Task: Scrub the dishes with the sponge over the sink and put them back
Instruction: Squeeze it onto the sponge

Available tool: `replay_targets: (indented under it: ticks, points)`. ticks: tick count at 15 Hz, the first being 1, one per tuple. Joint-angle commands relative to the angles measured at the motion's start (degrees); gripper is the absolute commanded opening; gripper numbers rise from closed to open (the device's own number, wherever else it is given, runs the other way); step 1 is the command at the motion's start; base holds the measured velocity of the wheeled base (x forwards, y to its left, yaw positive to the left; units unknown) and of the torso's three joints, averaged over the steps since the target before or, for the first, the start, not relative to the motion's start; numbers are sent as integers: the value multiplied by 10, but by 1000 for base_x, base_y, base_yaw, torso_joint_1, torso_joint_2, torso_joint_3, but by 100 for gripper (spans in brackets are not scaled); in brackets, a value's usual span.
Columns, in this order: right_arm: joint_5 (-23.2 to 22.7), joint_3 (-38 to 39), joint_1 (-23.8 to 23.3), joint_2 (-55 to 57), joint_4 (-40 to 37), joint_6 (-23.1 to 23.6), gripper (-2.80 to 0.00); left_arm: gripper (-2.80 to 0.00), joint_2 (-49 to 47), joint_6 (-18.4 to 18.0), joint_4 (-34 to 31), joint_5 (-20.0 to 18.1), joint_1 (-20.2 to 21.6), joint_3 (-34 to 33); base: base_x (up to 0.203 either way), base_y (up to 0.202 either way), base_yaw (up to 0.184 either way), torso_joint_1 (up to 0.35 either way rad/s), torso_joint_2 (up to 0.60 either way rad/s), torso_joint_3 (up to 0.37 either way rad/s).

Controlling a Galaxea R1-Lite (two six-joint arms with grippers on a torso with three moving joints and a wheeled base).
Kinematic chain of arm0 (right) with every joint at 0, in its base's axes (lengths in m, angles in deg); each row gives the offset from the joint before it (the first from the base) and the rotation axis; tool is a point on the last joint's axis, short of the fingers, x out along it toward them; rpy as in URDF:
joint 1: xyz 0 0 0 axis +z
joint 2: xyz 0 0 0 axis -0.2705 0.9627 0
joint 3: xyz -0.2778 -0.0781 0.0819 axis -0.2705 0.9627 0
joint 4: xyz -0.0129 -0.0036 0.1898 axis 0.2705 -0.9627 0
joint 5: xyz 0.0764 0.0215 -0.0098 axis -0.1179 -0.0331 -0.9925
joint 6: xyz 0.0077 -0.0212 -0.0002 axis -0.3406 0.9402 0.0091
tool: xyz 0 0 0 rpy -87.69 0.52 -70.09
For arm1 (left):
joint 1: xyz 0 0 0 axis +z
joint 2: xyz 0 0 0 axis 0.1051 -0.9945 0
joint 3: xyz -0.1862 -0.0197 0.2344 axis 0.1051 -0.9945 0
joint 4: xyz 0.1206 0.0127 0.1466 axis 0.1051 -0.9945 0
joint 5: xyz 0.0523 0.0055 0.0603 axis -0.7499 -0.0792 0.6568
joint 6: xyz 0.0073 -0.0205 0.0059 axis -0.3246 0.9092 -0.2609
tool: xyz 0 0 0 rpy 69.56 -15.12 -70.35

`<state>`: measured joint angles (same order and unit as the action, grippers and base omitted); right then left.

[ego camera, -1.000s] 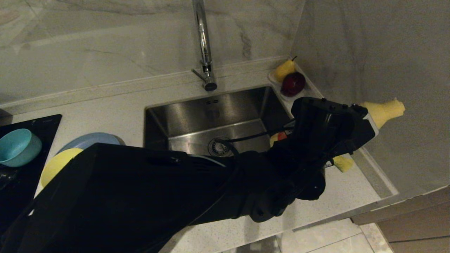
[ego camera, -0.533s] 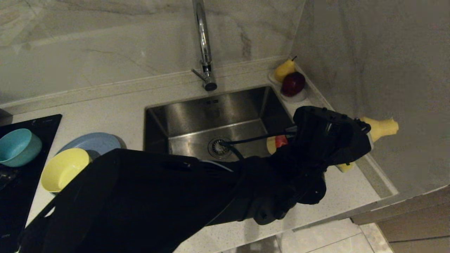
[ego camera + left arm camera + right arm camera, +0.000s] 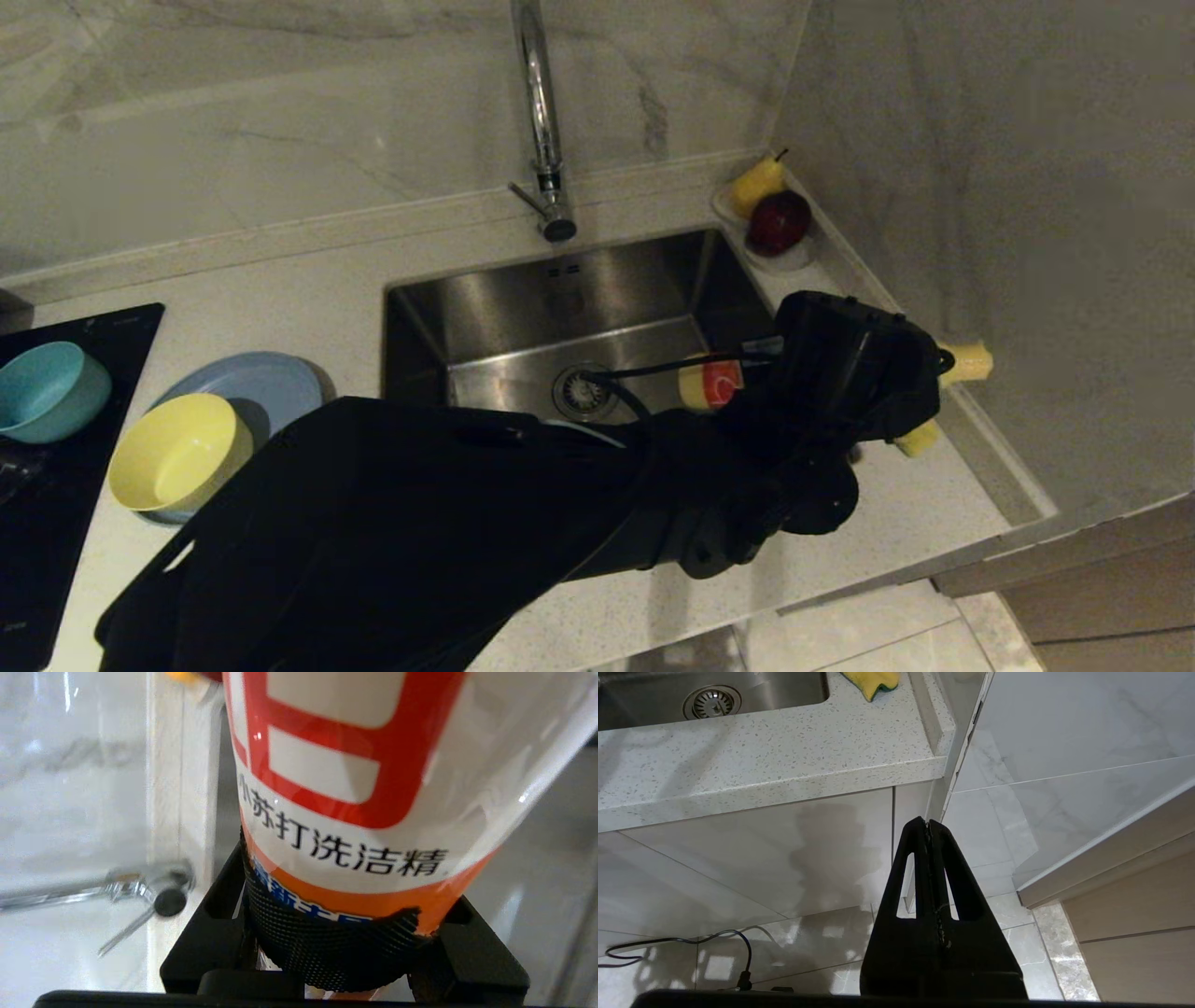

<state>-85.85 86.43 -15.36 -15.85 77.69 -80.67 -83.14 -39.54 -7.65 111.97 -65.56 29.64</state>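
From the head, the left end effector [image 3: 920, 397] grips a dish-soap bottle [image 3: 711, 384] beside the sink [image 3: 560, 308], the sponge [image 3: 917, 439] lying on the counter [image 3: 896, 509] beneath, while the left wrist shows its fingers [image 3: 472, 952] clamping the bottle, and the right wrist shows the right end effector [image 3: 928, 828] closed, empty, below the counter edge.

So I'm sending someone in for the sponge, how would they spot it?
Start at the steel sink and go to the counter at its right. The sponge lies there near the side wall, a squashed yellow pad with a green face.
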Motion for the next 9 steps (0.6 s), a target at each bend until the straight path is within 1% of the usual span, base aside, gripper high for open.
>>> replay_targets:
  ticks: [1,3,4,8,9]
  points:
    - [0,0,0,-1,0,1,-280,-280,-9,-5,-1,15,0,0,0,0,0,0,0,0]
    - [0,0,0,-1,0,0,-280,-280,-13,-5,-14,31,0,0,0,0,0,0,0,0]
    - [0,0,0,-1,-1,1,-280,-280,-17,-6,-9,38,0,1,0,0,0,0,0,0]
    - [0,0,0,-1,0,0,-280,-280,-29,-8,-15,44,-1,-2,0,0,0,0,0,0]
    - [0,0,0,-1,0,1,-280,-280,-29,-14,-15,52,-1,-1,0,0,0,0,0,0]
